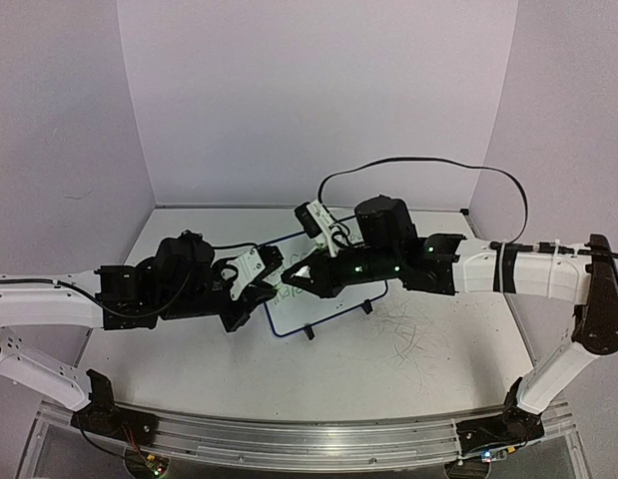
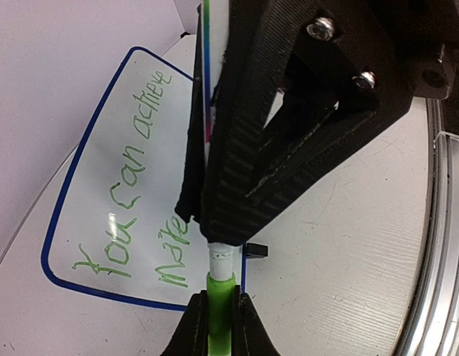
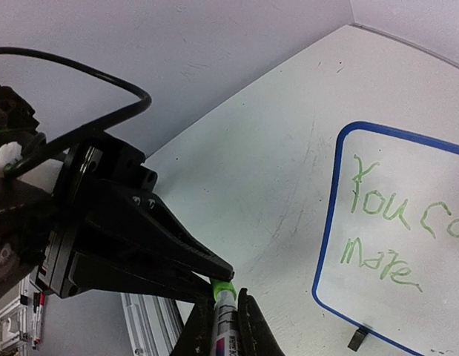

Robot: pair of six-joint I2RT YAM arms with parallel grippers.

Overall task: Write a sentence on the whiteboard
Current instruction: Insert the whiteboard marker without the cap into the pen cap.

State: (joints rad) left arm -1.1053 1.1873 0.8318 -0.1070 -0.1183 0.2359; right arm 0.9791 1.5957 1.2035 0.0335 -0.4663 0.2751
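From above, you see the whiteboard [image 1: 338,304] mid-table, partly hidden by both arms. Left wrist view: your left gripper [image 2: 220,326] clamps the green cap [image 2: 220,293], and the sentence [image 2: 133,199] is written on the board. Right wrist view: your right gripper [image 3: 228,308] pinches the marker barrel [image 3: 228,332].

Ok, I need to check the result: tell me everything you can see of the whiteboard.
The whiteboard is small, white and blue-rimmed, with rounded corners and small black feet. It lies face up on the scuffed table. Green handwriting on it reads "You can achieve mate" in two lines.
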